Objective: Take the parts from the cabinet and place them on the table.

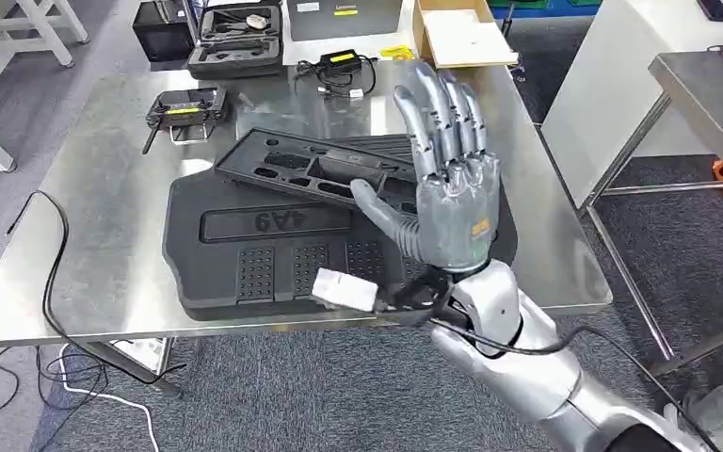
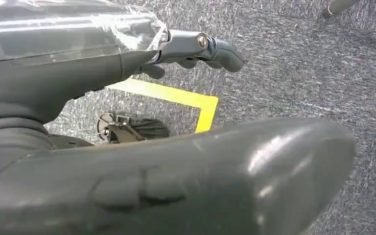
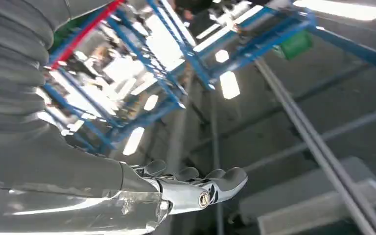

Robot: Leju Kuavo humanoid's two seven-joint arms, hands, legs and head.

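Parts of moulded black plastic already lie on the steel desk (image 1: 85, 245): a big flat tray (image 1: 245, 247) stamped 4A9 near the front edge, and a slimmer slotted tray (image 1: 325, 169) resting tilted across its far side; the cabinet is nowhere we can point to, so we cannot say what is left in it; our right hand (image 1: 447, 179) stands raised above the trays with fingers pointing up and close together, holding nothing, and the right wrist view agrees, its fingertips (image 3: 225, 178) loose against the ceiling lights; our left hand (image 2: 196, 49) hangs low over the grey carpet (image 2: 298, 63) beside a yellow floor marking (image 2: 176, 98), and we judge it idle, though we cannot tell how its fingers lie; we reckon these trays light for their spread, thin-walled and somewhat springy, with a smooth matt skin that would slip under a flat press; the better hold looks to be along a long rim, thumb over and fingers beneath, or hooked into a cut-out slot of the slim tray; gripped at one corner alone, the wide tray would likely sag and twist.
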